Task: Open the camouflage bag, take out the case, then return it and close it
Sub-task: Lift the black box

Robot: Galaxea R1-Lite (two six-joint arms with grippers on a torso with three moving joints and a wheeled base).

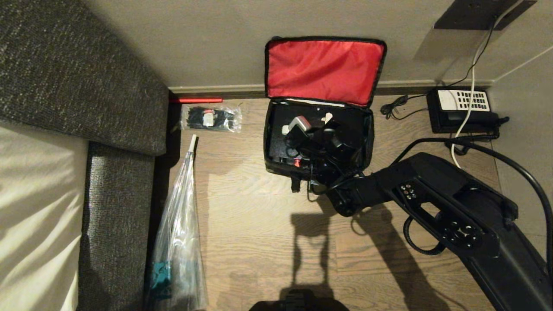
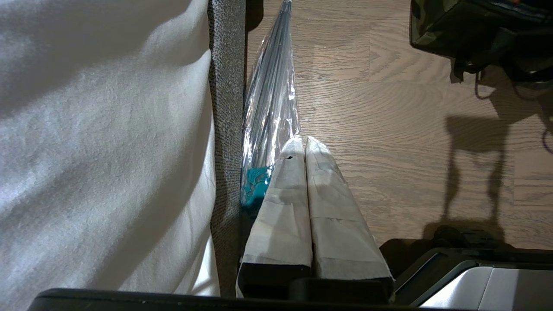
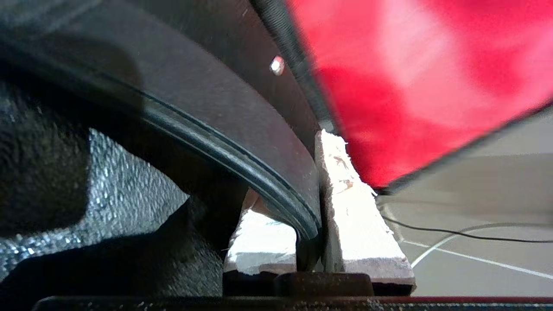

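- Camouflage bag (image 1: 365, 142) lies open on the wooden floor (image 1: 259, 224), red lid (image 1: 324, 71) against the wall.
- Right gripper (image 3: 309, 207) reaches inside, pinching the black case's handle (image 3: 242, 142).
- Left gripper (image 2: 302, 149), fingers together, hangs beside a clear plastic umbrella (image 2: 270, 108).

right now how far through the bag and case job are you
Done: the camouflage bag is open, red lid lining flipped back. In hand: the right hand is shut on the handle of the case, still inside the bag. Left: lift it out, return it, close the bag.
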